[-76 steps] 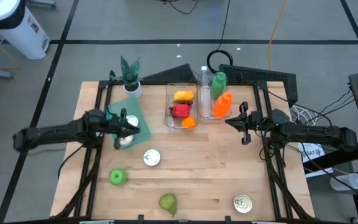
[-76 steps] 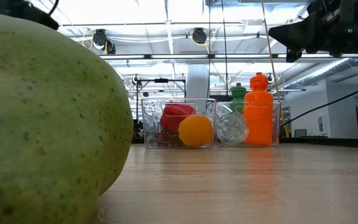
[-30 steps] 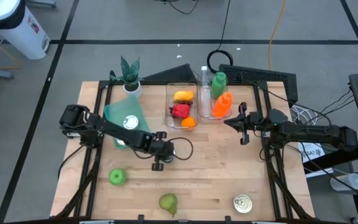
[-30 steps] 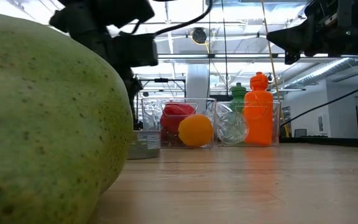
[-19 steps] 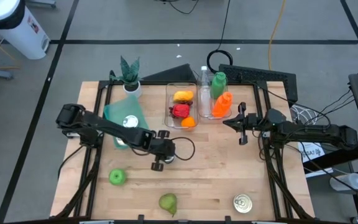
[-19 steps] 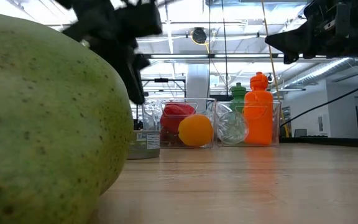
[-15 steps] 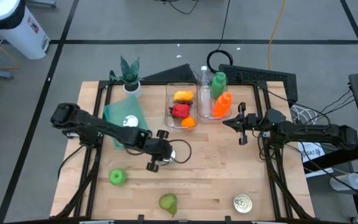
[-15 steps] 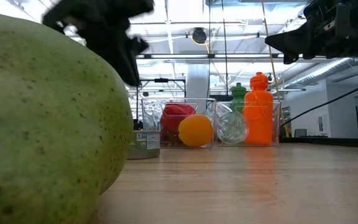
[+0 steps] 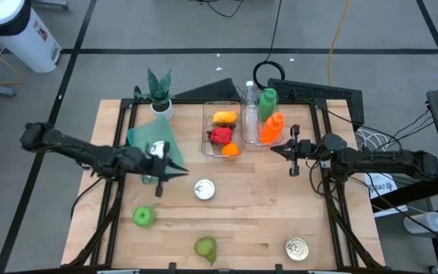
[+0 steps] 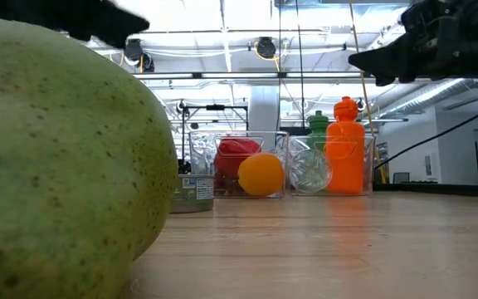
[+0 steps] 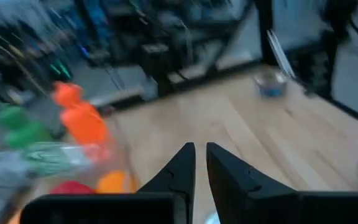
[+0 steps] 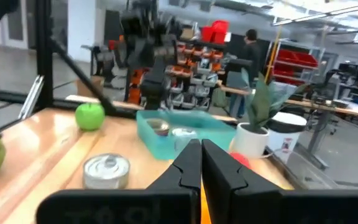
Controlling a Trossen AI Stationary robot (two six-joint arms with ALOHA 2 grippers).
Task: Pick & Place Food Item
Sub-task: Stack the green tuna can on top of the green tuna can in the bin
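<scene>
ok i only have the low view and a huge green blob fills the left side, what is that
Observer: A green pear at the table's front edge, right up against that camera.
Operator: there's a sliver of a can behind it, where does that sit
Observer: The can stands upright mid-table on its own, on the bare wood in front of the clear food bin.
Operator: and the left gripper, i can't see it at all
Observer: The left gripper is slightly open and empty by the corner of the teal tray, to the left of that can and apart from it.
</scene>
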